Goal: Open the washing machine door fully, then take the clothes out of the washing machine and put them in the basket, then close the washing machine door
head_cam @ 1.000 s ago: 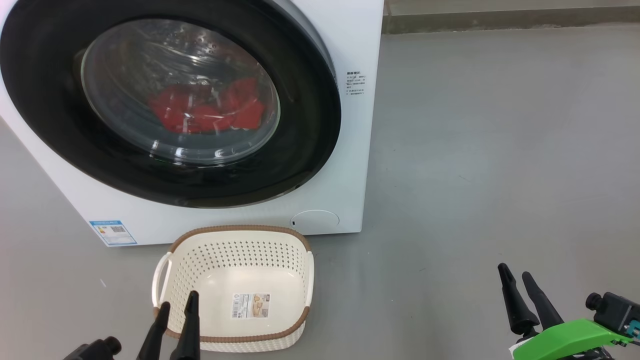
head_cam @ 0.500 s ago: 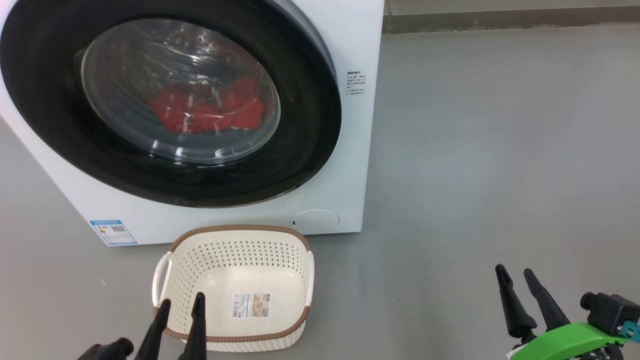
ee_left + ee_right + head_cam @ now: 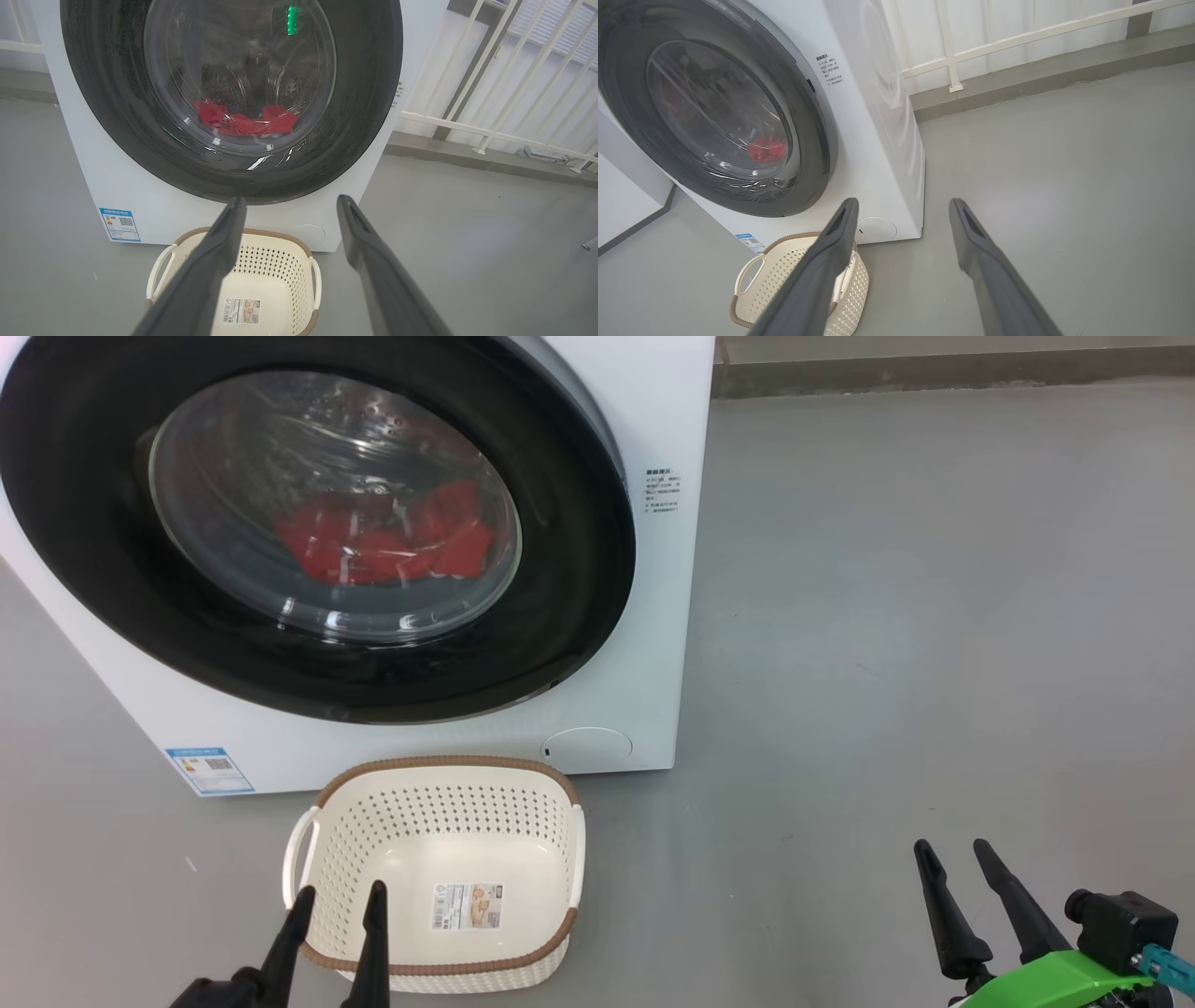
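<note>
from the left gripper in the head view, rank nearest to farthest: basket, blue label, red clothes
1. basket: lower left, its near-left corner right at the left gripper.
2. blue label: low on the washing machine, front left corner.
3. clothes: farthest, inside, behind the glass of the washing machine door.

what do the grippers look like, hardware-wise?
Left gripper: two long tapered dark fingers, pointed tips. Right gripper: same fingers, on a bright green mount beside a black boxy camera with a teal plug.
</note>
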Robot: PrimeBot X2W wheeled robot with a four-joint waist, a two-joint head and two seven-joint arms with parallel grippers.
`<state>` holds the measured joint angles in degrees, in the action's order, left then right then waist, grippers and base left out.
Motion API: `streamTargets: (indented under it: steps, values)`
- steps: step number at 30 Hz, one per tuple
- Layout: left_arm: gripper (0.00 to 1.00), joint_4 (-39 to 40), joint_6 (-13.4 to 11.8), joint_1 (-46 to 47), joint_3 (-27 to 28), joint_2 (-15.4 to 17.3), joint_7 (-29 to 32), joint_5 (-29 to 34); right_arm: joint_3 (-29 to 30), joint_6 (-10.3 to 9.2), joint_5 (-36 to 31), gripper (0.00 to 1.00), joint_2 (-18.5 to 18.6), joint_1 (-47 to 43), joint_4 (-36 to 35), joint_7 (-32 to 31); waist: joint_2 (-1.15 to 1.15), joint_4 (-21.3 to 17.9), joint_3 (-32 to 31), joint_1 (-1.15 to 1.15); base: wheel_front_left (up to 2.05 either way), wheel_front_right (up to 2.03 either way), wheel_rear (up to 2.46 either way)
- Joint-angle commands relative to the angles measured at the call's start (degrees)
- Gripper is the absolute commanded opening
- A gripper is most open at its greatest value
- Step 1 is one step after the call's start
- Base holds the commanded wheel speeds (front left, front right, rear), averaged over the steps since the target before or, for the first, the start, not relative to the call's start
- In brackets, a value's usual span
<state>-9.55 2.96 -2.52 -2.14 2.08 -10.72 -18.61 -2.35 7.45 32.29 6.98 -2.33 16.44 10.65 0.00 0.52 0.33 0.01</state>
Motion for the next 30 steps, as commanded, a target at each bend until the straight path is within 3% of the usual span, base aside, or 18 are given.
streamTargets:
  steps: [1, 19, 30]
  values:
    - [1.00, 1.8, -0.6, 0.1, 1.4, 0.7, -1.0, 2.2, -0.7, 0.03, -2.0, 1.00, 1.2, 0.0, -1.7, 1.1, 0.00, 0.0, 0.0, 0.00, 0.00, 0.00, 0.00]
    - [1.00, 1.6, -2.2, -0.8, 2.4, 0.8, -4.2, 13.5, 1.9, 0.03, -13.2, 1.00, 0.5, -2.2, -2.4, 4.3, 0.00, -0.5, 0.0, 0.00, 0.00, 0.00, 0.00]
    - [1.00, 0.9, -2.2, -0.5, 2.8, 0.8, -4.3, 13.7, 2.4, 0.03, -13.2, 1.00, 0.1, -2.2, -2.8, 4.3, 0.00, -0.5, 0.1, 0.00, 0.00, 0.00, 0.00]
